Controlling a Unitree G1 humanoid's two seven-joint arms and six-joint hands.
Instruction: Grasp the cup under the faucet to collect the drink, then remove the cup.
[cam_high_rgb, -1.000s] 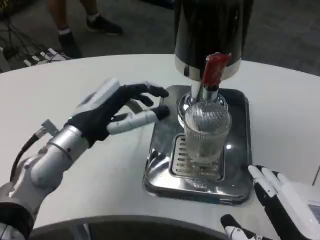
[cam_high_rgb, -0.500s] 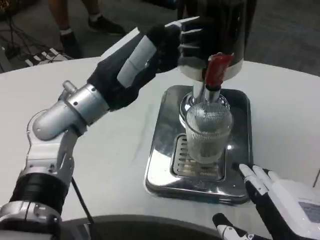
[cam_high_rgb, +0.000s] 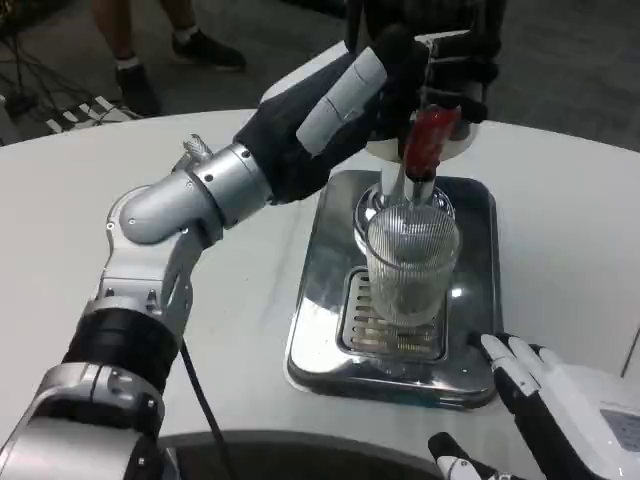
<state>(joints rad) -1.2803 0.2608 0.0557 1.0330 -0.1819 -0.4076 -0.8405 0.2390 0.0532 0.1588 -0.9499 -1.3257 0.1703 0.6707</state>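
Note:
A clear ribbed cup (cam_high_rgb: 410, 265) stands upright on the grate of a steel drip tray (cam_high_rgb: 320, 290), right under the faucet with its red lever (cam_high_rgb: 425, 145). My left hand (cam_high_rgb: 370, 85) is raised in front of the dark dispenser (cam_high_rgb: 390, 150), and its fingers are above the red lever. My right hand (cam_high_rgb: 560, 415) lies low at the tray's front right corner, fingers spread, holding nothing and a little apart from the cup. I cannot tell whether the cup holds any liquid.
My left forearm (cam_high_rgb: 190, 200) slants across the table to the left of the tray. A person's legs (cam_high_rgb: 130, 50) stand beyond the table's far left edge. The white table's front edge (cam_high_rgb: 250, 440) curves close below the tray.
My left hand has risen from beside the tray up to the dispenser and is now above the red lever. The right hand has barely moved.

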